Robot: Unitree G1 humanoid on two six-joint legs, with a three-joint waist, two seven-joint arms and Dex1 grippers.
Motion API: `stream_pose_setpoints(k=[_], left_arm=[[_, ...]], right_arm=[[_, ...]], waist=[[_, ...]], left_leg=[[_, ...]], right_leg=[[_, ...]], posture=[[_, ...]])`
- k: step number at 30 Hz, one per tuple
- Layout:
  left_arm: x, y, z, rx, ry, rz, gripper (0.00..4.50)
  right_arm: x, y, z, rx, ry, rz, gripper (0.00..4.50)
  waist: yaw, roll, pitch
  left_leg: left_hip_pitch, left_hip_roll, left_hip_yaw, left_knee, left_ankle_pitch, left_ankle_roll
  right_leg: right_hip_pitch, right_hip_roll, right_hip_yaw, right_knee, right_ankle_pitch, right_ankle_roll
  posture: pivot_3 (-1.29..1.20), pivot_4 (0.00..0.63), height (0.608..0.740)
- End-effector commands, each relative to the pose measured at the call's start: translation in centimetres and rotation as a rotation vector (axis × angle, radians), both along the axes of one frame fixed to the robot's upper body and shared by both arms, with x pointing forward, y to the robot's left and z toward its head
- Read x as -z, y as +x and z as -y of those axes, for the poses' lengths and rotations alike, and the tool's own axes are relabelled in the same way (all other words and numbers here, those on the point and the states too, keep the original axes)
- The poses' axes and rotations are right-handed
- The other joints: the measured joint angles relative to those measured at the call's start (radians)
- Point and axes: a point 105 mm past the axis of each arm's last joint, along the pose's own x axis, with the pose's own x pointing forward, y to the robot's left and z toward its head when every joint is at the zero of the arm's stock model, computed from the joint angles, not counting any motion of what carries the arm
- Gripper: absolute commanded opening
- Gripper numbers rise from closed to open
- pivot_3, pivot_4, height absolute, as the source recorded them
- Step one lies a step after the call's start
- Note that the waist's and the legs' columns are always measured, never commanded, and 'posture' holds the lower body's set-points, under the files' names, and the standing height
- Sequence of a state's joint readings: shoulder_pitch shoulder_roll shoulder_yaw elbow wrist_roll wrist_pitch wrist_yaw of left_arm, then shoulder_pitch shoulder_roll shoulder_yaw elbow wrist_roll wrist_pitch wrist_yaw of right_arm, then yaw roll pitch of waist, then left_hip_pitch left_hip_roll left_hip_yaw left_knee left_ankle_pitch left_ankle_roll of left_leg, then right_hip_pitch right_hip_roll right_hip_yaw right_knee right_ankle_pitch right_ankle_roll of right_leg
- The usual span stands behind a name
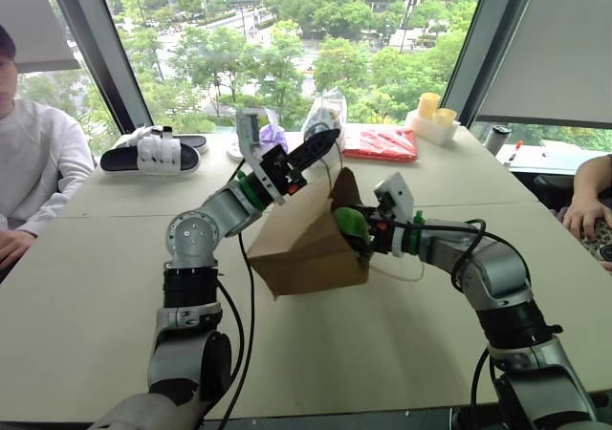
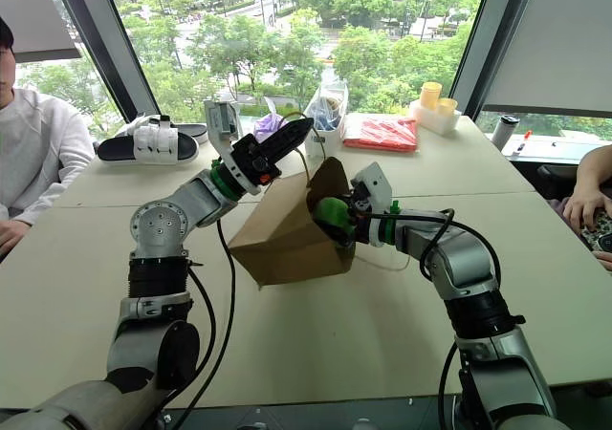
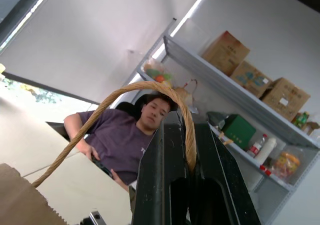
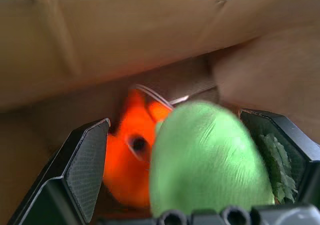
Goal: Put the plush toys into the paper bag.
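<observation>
Jaws of right gripper [image 4: 200, 175] spread around green toy [image 4: 210, 160] inside paper bag [image 1: 306, 244]

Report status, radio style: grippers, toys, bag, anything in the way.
Left gripper shut on paper bag handle, lifting bag open. Right gripper open at mouth, green toy between fingers. Orange toy inside. No obstruction.

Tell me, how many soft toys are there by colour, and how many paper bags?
Green plush toy: 1, between the open fingers of the right gripper, at the bag's mouth.
Orange plush toy: 1, already inside the bag.
Brown paper bag: 1, its cord handle pinched in the shut left gripper.
Total: 3 things.
</observation>
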State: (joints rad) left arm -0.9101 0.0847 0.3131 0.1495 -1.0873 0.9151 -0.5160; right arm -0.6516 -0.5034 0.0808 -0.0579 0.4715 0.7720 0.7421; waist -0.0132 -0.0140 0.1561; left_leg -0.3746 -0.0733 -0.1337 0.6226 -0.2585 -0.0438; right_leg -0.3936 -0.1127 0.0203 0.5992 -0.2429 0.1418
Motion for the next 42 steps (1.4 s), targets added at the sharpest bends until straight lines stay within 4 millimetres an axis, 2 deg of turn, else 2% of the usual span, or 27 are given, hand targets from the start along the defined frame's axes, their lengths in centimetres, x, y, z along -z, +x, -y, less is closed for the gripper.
stream_pose_setpoints(k=[1, 8, 12, 17, 19, 21, 23, 25, 26, 29, 31, 33, 37, 40, 42], left_arm=[[-0.9, -0.4, -1.0, 0.001, -0.032, 0.029, 0.00], [-0.1, -0.3, -1.8, -0.004, -0.042, -0.007, 0.00], [0.0, -0.1, -2.2, -0.016, -0.049, -0.016, 0.00], [0.0, -0.1, -2.2, -0.019, -0.047, -0.016, 0.00], [0.1, -0.1, -2.2, -0.019, -0.046, -0.016, 0.00], [0.1, -0.1, -2.2, -0.016, -0.043, -0.014, 0.00], [0.1, -0.2, -2.1, -0.012, -0.043, -0.013, 0.00], [0.1, -0.3, -2.1, -0.005, -0.045, -0.014, 0.00], [0.1, -0.3, -2.1, -0.003, -0.045, -0.014, 0.00], [0.2, -0.3, -2.0, 0.006, -0.043, -0.014, 0.00], [0.3, -0.3, -1.9, 0.014, -0.041, -0.017, 0.00], [0.4, -0.3, -1.6, 0.022, -0.039, -0.022, 0.00], [0.4, -0.4, -1.3, 0.035, -0.033, -0.021, 0.00], [0.4, -0.4, -1.2, 0.037, -0.032, -0.019, 0.00], [0.4, -0.3, -1.3, 0.035, -0.032, -0.019, 0.00]], right_arm=[[-0.9, -0.9, -0.8, -0.038, 0.031, 0.020, 4.48], [-0.9, -0.9, -0.6, -0.011, 0.081, -0.003, 4.48], [-1.0, -1.0, 0.1, 0.017, 0.109, -0.010, 4.48], [-3.2, -2.0, 2.1, 0.045, 0.225, 0.005, 4.48], [-5.0, -3.4, 3.7, 0.043, 0.305, 0.018, 4.48], [-6.8, -4.3, 6.6, 0.120, 0.426, 0.037, 4.48], [-7.0, -4.8, 9.3, 0.230, 0.493, 0.036, 4.48], [-3.9, -5.7, 12.5, 0.408, 0.467, -0.046, 4.48], [-2.7, -6.2, 13.4, 0.465, 0.448, -0.082, 4.48], [0.6, -7.7, 14.0, 0.539, 0.469, -0.189, 4.48], [2.4, -8.5, 13.2, 0.548, 0.564, -0.257, 4.48], [3.6, -8.4, 11.9, 0.547, 0.643, -0.307, 4.48], [4.5, -7.1, 9.5, 0.530, 0.793, -0.359, 4.48], [5.2, -6.6, 8.8, 0.540, 0.809, -0.392, 4.48], [6.1, -6.3, 7.5, 0.522, 0.796, -0.424, 4.48]], waist=[[-0.001, 0.000, 0.000], [0.000, 0.000, 0.000], [0.002, 0.000, 0.000], [0.001, 0.000, 0.000], [0.002, 0.000, 0.000], [0.007, 0.000, 0.000], [0.007, 0.000, 0.000], [0.018, -0.001, -0.001], [0.024, -0.001, -0.001], [0.025, -0.001, -0.001], [0.019, -0.001, -0.001], [0.012, 0.000, -0.001], [0.000, 0.000, -0.001], [0.001, 0.000, -0.001], [0.003, 0.000, -0.001]], left_leg=[[0.000, 0.000, 0.000, 0.000, 0.000, 0.000], [0.000, 0.000, 0.000, 0.000, 0.000, 0.000], [0.000, 0.000, 0.000, 0.000, 0.000, 0.001], [0.000, 0.000, 0.000, 0.000, -0.001, 0.002], [0.000, 0.000, 0.000, 0.000, -0.001, 0.002], [-0.001, 0.000, -0.001, 0.000, -0.002, 0.003], [0.000, 0.000, -0.002, 0.000, -0.002, 0.004], [0.000, 0.000, -0.002, 0.000, -0.003, 0.005], [0.000, 0.000, -0.002, -0.001, -0.003, 0.005], [0.000, 0.000, 0.000, -0.002, -0.003, 0.005], [0.001, 0.000, 0.001, -0.001, -0.003, 0.005], [0.002, 0.001, 0.001, -0.001, -0.003, 0.005], [0.002, 0.001, 0.001, -0.001, -0.003, 0.004], [0.002, 0.001, 0.001, -0.001, -0.002, 0.004], [0.001, 0.000, 0.000, -0.001, -0.002, 0.004]], right_leg=[[0.000, 0.000, 0.000, 0.000, 0.000, 0.000], [0.000, 0.000, 0.000, 0.000, 0.000, 0.000], [0.000, 0.000, 0.000, 0.000, 0.000, 0.000], [0.000, 0.000, 0.000, 0.000, 0.000, 0.000], [0.000, 0.000, 0.000, 0.000, 0.000, 0.000], [0.000, 0.000, 0.000, -0.001, 0.000, 0.000], [0.001, 0.000, 0.000, -0.001, 0.000, 0.000], [0.002, 0.000, 0.000, -0.001, 0.000, 0.000], [0.002, 0.000, -0.001, -0.001, 0.000, 0.000], [0.001, 0.000, 0.000, -0.001, 0.000, 0.000], [0.000, 0.000, 0.002, 0.000, 0.000, 0.000], [0.001, 0.000, 0.002, 0.000, 0.000, -0.001], [0.001, 0.001, 0.002, 0.000, 0.000, -0.001], [0.001, 0.001, 0.002, 0.000, 0.000, -0.001], [0.001, 0.001, 0.002, 0.000, 0.000, -0.001]], posture=[[0.00, 0.150, 0.740], [0.00, 0.150, 0.740], [0.00, 0.150, 0.740], [0.00, 0.150, 0.740], [0.00, 0.150, 0.740], [0.00, 0.150, 0.740], [0.00, 0.150, 0.740], [0.00, 0.150, 0.740], [0.00, 0.150, 0.740], [0.00, 0.150, 0.740], [0.00, 0.150, 0.740], [0.00, 0.150, 0.740], [0.00, 0.150, 0.740], [0.00, 0.150, 0.740], [0.00, 0.150, 0.740]])
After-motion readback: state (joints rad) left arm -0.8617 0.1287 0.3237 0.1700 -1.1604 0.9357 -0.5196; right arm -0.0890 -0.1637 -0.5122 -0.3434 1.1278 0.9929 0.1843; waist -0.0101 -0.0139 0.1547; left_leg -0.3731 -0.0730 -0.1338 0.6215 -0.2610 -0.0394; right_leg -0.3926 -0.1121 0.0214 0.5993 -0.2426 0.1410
